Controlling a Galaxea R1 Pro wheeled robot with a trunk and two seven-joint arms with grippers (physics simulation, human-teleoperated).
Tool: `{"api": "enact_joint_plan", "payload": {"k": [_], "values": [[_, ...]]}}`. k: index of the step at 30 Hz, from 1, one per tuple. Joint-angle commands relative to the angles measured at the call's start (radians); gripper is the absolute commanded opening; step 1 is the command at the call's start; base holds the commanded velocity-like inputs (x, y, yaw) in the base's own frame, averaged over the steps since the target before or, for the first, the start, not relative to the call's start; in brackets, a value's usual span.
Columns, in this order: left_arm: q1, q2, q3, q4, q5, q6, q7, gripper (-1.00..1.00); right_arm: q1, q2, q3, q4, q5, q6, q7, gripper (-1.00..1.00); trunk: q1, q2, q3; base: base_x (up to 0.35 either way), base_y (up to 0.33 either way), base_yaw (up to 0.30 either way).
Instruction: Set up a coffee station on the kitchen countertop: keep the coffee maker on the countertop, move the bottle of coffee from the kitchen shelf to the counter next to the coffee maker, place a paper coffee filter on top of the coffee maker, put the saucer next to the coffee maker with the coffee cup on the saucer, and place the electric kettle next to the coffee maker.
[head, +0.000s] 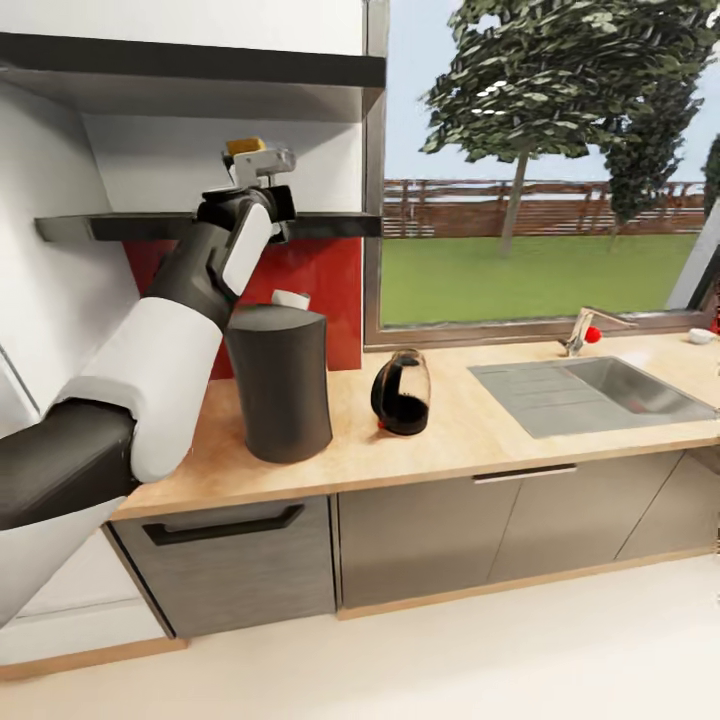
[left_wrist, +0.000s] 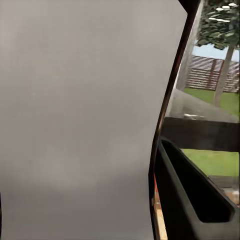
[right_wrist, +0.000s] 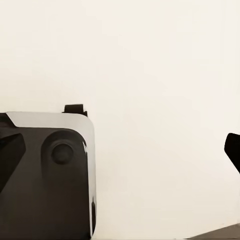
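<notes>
Reaching to the kitchen shelf (head: 330, 226), the left end effector (head: 255, 160) (grip state unclear) rises above the coffee maker (head: 280, 385).

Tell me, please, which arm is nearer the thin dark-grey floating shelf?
Left. The left gripper is raised at the thin dark-grey floating shelf; the right gripper faces pale floor beside the robot's base.

Electric kettle (head: 401, 393) right of coffee maker (head: 279, 383)
</notes>
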Motion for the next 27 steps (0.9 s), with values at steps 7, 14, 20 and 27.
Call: {"api": "enact_joint_plan", "payload": {"k": [7,14,20,27], "values": [[0.054,-0.002,-0.039,-0.079,0.007,0.056,-0.033,-1.0,-0.001,0.0,0.009,0.0,-0.009,-0.002,-0.003,1.0,0.0,-0.002,-0.002,-0.338,0.0,0.0],[0.143,0.003,-0.065,-0.252,0.006,0.161,-0.198,-1.0,-0.001,0.0,0.009,0.0,-0.009,-0.002,-0.003,1.0,0.0,-0.002,-0.002,-0.225,0.0,0.0],[0.269,0.006,-0.069,-0.42,0.002,0.231,-0.236,-1.0,-0.001,0.0,0.009,0.0,-0.009,-0.002,-0.003,1.0,0.0,-0.002,-0.002,-0.036,0.0,0.0],[0.472,0.062,-0.064,-0.607,-0.005,0.248,-0.235,-1.0,-0.001,0.0,0.009,0.0,-0.01,-0.002,-0.003,1.0,0.0,-0.002,-0.002,-0.002,0.0,0.0]]}}
